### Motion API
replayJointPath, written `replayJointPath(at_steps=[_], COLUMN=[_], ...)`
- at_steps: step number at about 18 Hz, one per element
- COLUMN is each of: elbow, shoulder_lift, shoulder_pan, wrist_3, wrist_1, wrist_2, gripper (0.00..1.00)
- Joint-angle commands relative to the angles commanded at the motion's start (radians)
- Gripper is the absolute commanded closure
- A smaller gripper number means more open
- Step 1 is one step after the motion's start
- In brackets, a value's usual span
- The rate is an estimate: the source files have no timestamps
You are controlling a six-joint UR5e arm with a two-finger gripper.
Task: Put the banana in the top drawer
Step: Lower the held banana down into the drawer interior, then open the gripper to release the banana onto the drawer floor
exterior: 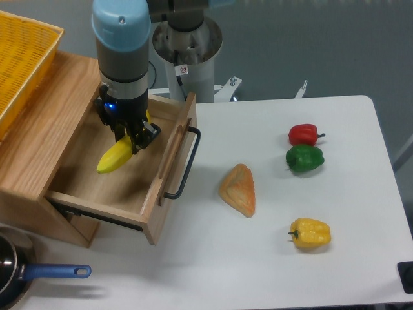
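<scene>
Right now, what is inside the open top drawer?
Inside the top drawer is only the banana, held by the gripper. Its upper end is covered by the fingers; the drawer's back stays hidden.

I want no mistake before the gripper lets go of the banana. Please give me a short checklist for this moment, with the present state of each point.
1. The top drawer is pulled open: ok.
2. The banana is between the fingers of the gripper: ok.
3. The banana is over the inside of the drawer, not over its walls: ok.
4. The banana already rests on the drawer floor: cannot tell, the height is not clear from this view.
5. Drawer floor free of other things where visible: ok.
6. The black handle is clear of the arm: ok.
</scene>
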Motion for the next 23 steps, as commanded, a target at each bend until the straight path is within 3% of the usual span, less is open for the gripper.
replayJointPath(at_steps=[8,23], elbow=[-0.015,-0.02], shoulder_lift=[-0.018,-0.023], shoulder_pan=[-0.025,-0.026], wrist_3=[-0.002,-0.002], wrist_1=[-0.003,-0.002], wrist_2=[0.06,0.058], gripper=[0.61,0.59])
